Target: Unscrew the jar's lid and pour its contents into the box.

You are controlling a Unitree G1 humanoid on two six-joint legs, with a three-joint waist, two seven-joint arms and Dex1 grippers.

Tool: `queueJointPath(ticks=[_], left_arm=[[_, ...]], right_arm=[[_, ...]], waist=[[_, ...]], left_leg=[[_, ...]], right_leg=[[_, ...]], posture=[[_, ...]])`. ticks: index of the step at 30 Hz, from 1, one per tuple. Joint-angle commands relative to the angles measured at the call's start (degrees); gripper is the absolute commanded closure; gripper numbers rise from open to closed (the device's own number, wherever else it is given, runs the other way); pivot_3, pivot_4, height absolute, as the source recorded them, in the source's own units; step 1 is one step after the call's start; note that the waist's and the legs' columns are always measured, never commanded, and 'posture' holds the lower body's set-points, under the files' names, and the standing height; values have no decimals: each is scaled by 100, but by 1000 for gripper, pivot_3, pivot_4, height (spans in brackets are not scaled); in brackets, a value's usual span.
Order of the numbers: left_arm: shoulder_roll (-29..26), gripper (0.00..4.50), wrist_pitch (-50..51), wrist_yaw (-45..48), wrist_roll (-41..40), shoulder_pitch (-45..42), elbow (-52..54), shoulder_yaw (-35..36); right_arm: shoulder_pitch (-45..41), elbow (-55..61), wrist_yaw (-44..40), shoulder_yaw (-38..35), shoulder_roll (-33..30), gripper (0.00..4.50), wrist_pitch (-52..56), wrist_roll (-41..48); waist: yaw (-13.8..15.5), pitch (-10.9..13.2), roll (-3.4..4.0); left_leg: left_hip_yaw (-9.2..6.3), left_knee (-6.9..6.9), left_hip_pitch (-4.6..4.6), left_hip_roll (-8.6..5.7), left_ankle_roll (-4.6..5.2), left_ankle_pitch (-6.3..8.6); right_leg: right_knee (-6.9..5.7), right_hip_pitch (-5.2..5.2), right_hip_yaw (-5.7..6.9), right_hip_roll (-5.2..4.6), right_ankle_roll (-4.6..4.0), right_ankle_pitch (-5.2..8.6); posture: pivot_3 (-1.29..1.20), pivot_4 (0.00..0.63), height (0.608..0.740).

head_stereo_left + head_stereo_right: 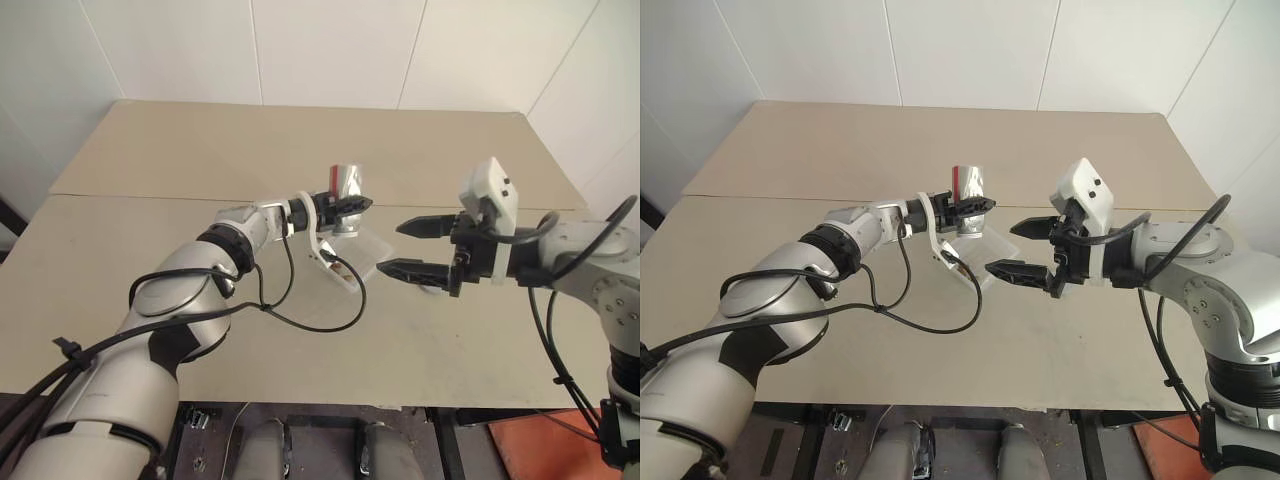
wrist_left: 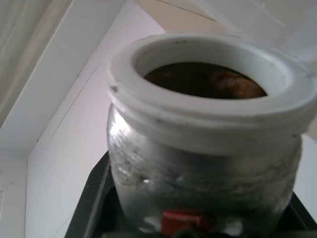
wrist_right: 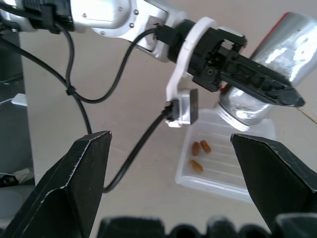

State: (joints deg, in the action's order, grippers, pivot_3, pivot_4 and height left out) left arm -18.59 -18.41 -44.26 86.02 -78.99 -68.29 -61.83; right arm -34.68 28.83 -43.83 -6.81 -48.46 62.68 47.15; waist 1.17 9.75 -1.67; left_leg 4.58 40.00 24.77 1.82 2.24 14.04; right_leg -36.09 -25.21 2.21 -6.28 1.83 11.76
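While clamped between the fingers of the left gripper (image 1: 352, 206), the jar (image 1: 346, 185) hangs tipped above the table (image 1: 200, 160), lidless mouth angled down over the box (image 3: 225, 163). Seen from the right wrist: white threaded neck just above the tray's far edge, three reddish-brown bits of the contents (image 3: 199, 153) lying on the ribbed bottom. Seen from the left wrist: dark inside the white rim, with a brownish lump still within; red label patch close to the black fingers. Facing it from the right, well apart from the jar, the right gripper (image 1: 408, 248), black fingers spread wide and holding nothing. Trailing below the left wrist, a looped black cable (image 1: 310, 318).
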Motion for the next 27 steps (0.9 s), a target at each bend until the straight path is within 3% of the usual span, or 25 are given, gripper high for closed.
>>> queueJointPath(ticks=[1, 4, 8, 10, 12, 15, 17, 21, 27], left_arm=[[-99, 2568, -362, 211, -650, -204, 98, 436], [-472, 2568, -1074, 1085, -1993, 55, 166, 1440], [-792, 2568, -1619, 3838, -5029, 1088, 827, 3452], [-654, 2568, -411, 5769, -7228, 2028, 2202, 4580], [-674, 2568, 787, 6845, -8573, 2779, 3472, 5264], [-788, 2568, 2605, 7599, -10090, 3809, 5166, 6055], [-765, 2568, 3164, 7624, -10552, 4329, 5761, 6388], [-574, 2568, 3356, 7561, -10663, 4922, 6168, 6568], [-109, 2568, 2849, 7422, -10230, 5042, 5529, 6412]], right_arm=[[39, 154, 101, -174, 19, 23, -107, 80], [98, 105, 228, -110, 134, 23, -293, -55], [282, -3, 294, -69, 319, 23, -842, -413], [332, -71, 284, 6, 329, 23, -1014, -572], [358, -125, 256, 58, 325, 23, -1112, -662], [379, -197, 202, 81, 308, 23, -1187, -725], [346, -250, 184, 114, 318, 23, -1213, -762], [269, -310, 156, 167, 357, 23, -1223, -826], [176, -327, 102, 221, 402, 23, -1229, -872]], waist=[[2, 0, 0], [-22, 0, 0], [-123, -2, 4], [-140, -5, 8], [-150, -4, 8], [-173, -4, 8], [-167, -4, 8], [-108, -4, 8], [-45, -5, 8]], left_leg=[[0, 1, 0, 0, 0, 0], [-1, 3, 1, 1, 1, 0], [6, -2, -18, 9, -1, 0], [13, -2, -25, 9, -6, -3], [10, 8, -21, 15, -17, -10], [-6, 24, -10, 14, -29, -18], [-34, 29, -11, 9, -14, -8], [-50, 29, -65, 1, 4, 2], [-55, 30, -101, 0, 4, 3]], right_leg=[[0, 0, 0, -1, 0, 0], [0, -1, 0, -2, 0, 0], [-1, -3, -4, -8, -2, -1], [-4, 3, -4, -8, -3, -1], [-14, 4, -5, -10, -2, -1], [-15, 6, -6, -7, 0, -2], [-11, 9, -7, -5, 1, -2], [1, 69, 0, -3, 2, -2], [3, 106, 3, -2, -1, -3]], posture=[[0, 150, 740], [0, 150, 740], [0, 150, 740], [0, 150, 740], [0, 150, 740], [0, 150, 740], [0, 150, 740], [0, 150, 740], [0, 150, 740]])
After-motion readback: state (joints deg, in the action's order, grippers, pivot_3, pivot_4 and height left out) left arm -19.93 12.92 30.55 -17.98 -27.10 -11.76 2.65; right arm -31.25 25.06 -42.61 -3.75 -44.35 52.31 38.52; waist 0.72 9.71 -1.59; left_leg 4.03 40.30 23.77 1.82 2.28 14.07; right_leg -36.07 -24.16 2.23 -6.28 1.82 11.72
